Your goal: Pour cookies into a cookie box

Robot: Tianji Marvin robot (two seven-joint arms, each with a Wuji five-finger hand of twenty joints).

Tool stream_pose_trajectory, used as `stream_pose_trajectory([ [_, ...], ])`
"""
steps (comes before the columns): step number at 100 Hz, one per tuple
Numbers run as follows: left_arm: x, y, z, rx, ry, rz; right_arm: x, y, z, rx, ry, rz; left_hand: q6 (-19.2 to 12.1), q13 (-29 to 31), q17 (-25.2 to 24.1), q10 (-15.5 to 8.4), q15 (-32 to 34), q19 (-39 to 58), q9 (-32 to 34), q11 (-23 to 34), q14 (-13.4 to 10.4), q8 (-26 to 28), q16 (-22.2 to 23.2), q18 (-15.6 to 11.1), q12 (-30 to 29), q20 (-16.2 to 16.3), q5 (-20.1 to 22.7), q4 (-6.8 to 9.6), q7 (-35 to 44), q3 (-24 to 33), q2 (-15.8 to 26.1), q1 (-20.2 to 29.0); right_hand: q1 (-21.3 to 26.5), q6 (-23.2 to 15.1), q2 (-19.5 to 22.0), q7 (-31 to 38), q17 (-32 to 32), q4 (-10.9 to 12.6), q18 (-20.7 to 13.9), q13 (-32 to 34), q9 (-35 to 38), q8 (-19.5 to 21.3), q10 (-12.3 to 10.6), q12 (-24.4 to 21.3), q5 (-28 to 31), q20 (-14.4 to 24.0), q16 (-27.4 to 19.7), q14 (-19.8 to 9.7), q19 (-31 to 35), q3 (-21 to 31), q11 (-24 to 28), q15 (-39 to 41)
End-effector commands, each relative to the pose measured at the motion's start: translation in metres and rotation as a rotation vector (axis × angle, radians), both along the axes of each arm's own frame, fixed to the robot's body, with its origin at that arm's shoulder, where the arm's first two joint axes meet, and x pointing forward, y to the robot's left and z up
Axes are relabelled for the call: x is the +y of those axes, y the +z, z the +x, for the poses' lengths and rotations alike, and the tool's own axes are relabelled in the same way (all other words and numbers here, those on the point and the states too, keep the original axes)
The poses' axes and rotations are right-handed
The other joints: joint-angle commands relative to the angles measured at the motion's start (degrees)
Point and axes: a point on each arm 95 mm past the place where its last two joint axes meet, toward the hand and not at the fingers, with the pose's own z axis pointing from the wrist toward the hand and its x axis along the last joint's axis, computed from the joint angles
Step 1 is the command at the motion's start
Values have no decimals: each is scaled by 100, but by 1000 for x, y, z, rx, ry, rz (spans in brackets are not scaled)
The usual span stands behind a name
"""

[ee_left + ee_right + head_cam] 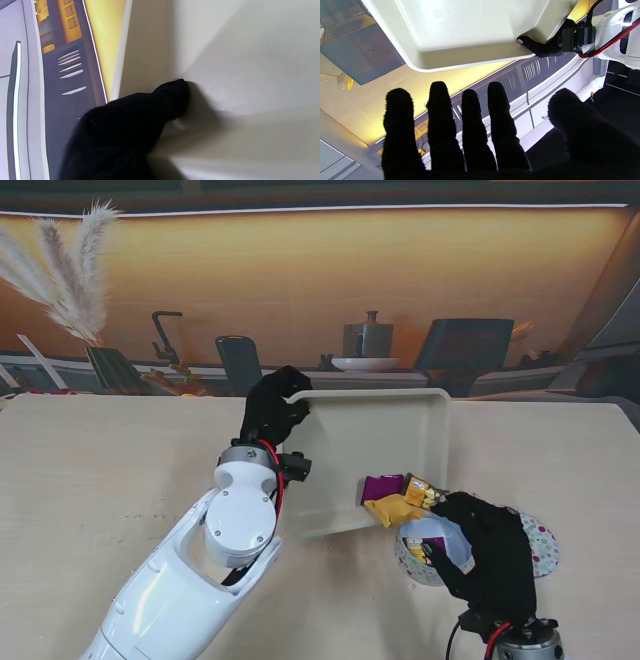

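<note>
Cream plastic, smooth and faintly glossy, makes up the tray that the left hand grips by its far left corner, fingers wrapped over the rim and tipping it steeply so its inside faces the robot and its low right edge hangs over the cookie box. The wrapped cookies, a purple packet and several yellow ones, have slid to that low corner of the tray and bunch just at the box's mouth. The box is a round tub with a pale dotted outside and a white inside, resting on the wooden table to the right of the tray and nearer to me; a purple packet appears to lie inside it already. The right hand is held open by the box's mouth, not clasping it. In the right wrist view the fingers look spread and straight, though whether they touch the box at all I cannot tell. To pour well, I judge the tray should tilt a little further and slowly, with its low corner held right over the opening.
</note>
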Motion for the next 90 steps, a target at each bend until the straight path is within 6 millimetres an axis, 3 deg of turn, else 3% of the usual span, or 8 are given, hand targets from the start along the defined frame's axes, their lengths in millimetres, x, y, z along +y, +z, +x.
stream_pose_trajectory([
  [1, -4, 10, -3, -22, -21, -21, 3, -1, -1, 13, 7, 3, -180, 695, 163, -568, 975, 159, 653, 900, -326, 18, -24, 71, 269, -118, 194, 379, 210, 820, 556, 297, -166, -86, -22, -100, -61, -2, 123, -9, 152, 4, 10, -23, 48, 63, 28, 184, 10, 88, -88, -36],
  [51, -16, 0, -3, -10, -27, -4, 1, 0, -3, 2, -4, 5, -180, 695, 139, -578, 978, 167, 654, 896, -320, 8, -17, 71, 265, -141, 196, 382, 204, 827, 557, 292, -164, -81, -28, -106, -68, -3, 120, -33, 101, 3, -2, -22, 30, 58, 26, 185, -1, 88, -91, -44],
  [90, -17, 3, -4, -37, -20, 12, 0, 1, -5, -4, -7, 7, -201, 702, 142, -585, 979, 172, 660, 899, -326, 4, -19, 71, 262, -154, 192, 387, 210, 834, 563, 280, -166, -71, -31, -108, -74, -3, 115, -42, 102, 2, 2, -21, 27, 60, 28, 182, 0, 93, -85, -44],
])
